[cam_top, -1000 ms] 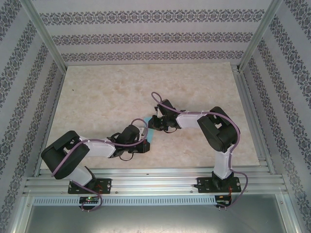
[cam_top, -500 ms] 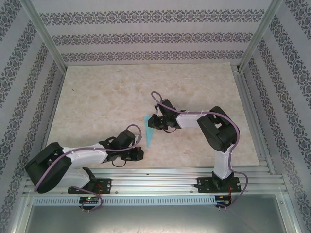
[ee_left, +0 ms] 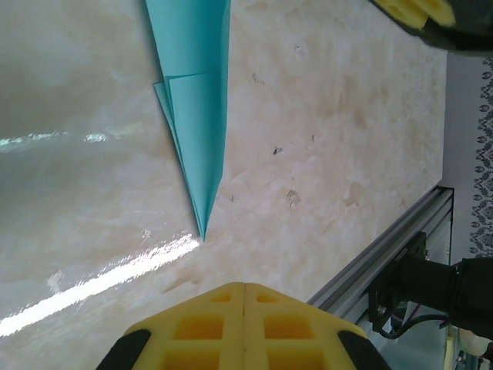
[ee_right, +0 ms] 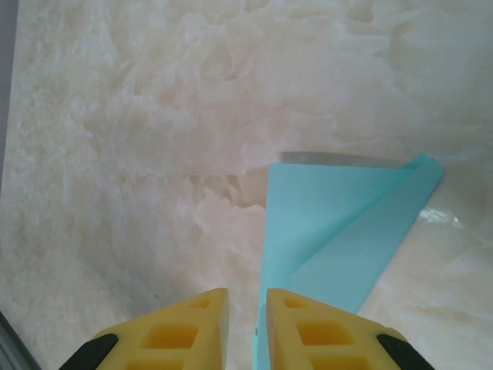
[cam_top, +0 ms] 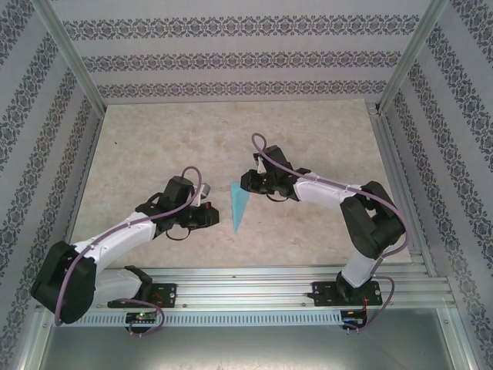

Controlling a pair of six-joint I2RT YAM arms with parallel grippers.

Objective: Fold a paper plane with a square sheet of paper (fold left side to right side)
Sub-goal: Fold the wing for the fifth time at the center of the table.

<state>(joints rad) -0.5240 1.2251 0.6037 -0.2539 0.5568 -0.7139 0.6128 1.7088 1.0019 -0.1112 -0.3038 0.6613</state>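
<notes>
Starting at the left gripper (ee_left: 245, 289): clamped fully shut on nothing, yellow pads flush together, hovering just short of the sharp nose of the slim, pointed light-blue paper dart (ee_left: 192, 100). Over on the right gripper (ee_right: 246, 297): cracked open a sliver, hanging over the wide tail end of the same dart. Not visibly pinching it, though hard to call for sure with one blue edge running right under the gap. Zooming out to the overhead view: dart lying flat on the beige marbled tabletop (cam_top: 154, 154), roughly midway between both arms. Nose pointing toward the near aluminium rail (cam_top: 246, 277), tail up by the right gripper, left gripper off to its left side, near but apart. Looks like the folding is pretty much wrapped up, judging by the layered creases and the narrow shape, so probably at the let-go-and-back-off stage. Next up, just guessing: bring both sets of fingers back down to the dart without dragging or snagging that thin paper. Maybe add one last press along the crease if not lying flat enough.
</notes>
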